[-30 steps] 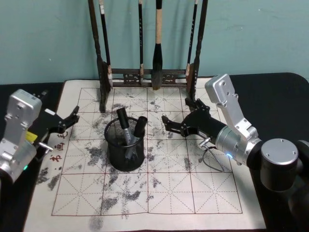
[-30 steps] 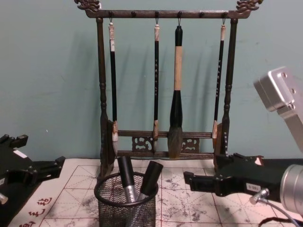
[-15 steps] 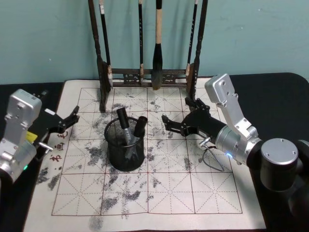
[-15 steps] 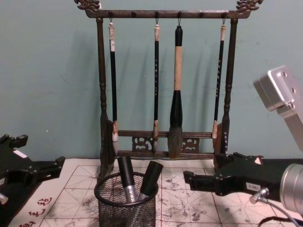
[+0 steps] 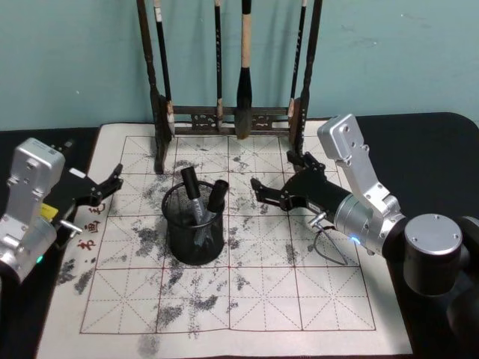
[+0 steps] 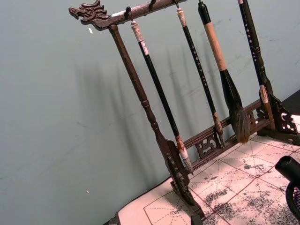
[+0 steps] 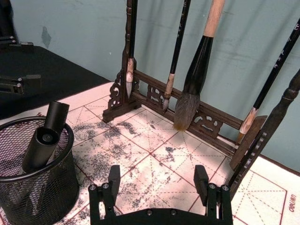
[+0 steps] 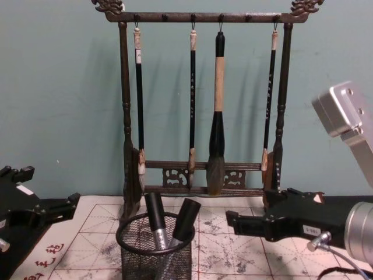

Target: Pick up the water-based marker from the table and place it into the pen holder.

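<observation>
Standing in the black mesh pen holder (image 5: 196,230), two water-based markers (image 5: 191,197) lean side by side, caps up. At about 3 o'clock from the holder, the right gripper (image 5: 274,179) hovers, fingers spread and empty. At 9 o'clock, the left gripper (image 5: 107,186) sits open over the gridded calligraphy mat (image 5: 299,299), near the brush rack (image 5: 224,120).

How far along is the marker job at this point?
Placing looks done: two markers stand in the holder, and none lies on the mat. Nothing is in hand: the right gripper is open and empty beside the holder, the left gripper open at the mat's edge. Only retreating seems left.
</observation>
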